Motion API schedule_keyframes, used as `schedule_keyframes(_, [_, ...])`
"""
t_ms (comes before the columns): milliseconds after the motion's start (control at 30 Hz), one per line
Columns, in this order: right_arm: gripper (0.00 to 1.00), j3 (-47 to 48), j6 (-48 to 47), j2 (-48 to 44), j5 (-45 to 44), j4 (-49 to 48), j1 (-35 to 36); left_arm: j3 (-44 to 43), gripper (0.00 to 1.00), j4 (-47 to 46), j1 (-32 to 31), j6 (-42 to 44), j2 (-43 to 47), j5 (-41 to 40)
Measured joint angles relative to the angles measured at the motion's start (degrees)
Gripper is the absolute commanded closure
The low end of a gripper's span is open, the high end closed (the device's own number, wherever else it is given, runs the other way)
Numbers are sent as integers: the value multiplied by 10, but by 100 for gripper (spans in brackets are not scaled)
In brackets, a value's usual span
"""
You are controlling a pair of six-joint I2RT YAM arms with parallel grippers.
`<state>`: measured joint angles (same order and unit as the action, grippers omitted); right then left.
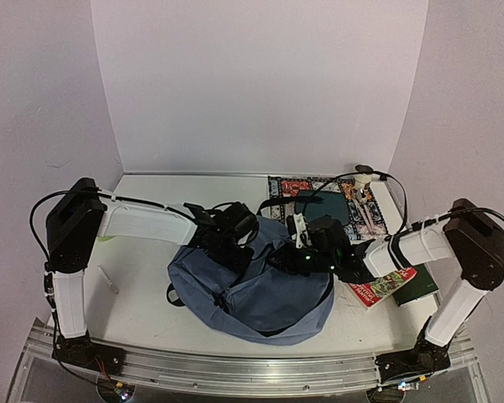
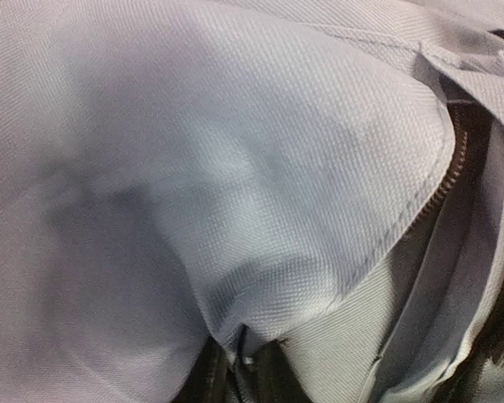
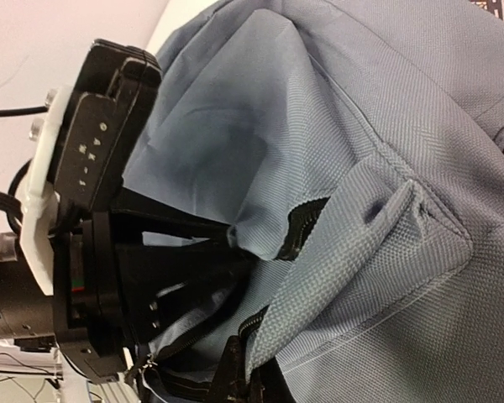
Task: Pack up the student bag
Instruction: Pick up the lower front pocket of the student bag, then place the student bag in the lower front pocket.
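Observation:
The student bag (image 1: pixel 252 294), a slate-blue backpack, lies flat in the middle of the table. My left gripper (image 1: pixel 238 242) is on its upper left part. In the left wrist view that gripper (image 2: pixel 244 369) is shut on a fold of the blue fabric beside the open zipper (image 2: pixel 454 176). My right gripper (image 1: pixel 301 259) is at the bag's upper right. Its fingers (image 3: pixel 250 379) are shut on the zipper edge of the bag (image 3: pixel 386 252). The left gripper's black body (image 3: pixel 92 252) shows opposite, pulling the other flap. The bag's inside is hidden.
A patterned book (image 1: pixel 307 185) and a dark teal pouch (image 1: pixel 328 206) lie behind the bag. A red-covered book (image 1: pixel 385 285) and a dark green one (image 1: pixel 422 285) lie under my right arm. A thin white pen (image 1: pixel 107 279) lies at the left.

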<state>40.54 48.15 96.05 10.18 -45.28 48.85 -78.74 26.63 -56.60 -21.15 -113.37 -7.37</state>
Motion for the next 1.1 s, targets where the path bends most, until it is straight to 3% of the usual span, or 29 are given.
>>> schedule_keyframes(100, [100, 7, -11, -3, -7, 26, 1, 0, 100, 5, 0, 2, 4, -12])
schedule_keyframes(700, [100, 97, -38, 0, -83, 203, 5, -46, 100, 59, 24, -1, 92, 2])
schedule_keyframes(900, [100, 127, -27, 25, -112, 249, 5, -46, 100, 64, 42, -12, 105, 42])
schedule_keyframes(1100, [100, 156, -28, 45, -109, 277, 5, -46, 79, 63, 43, -25, 105, 61])
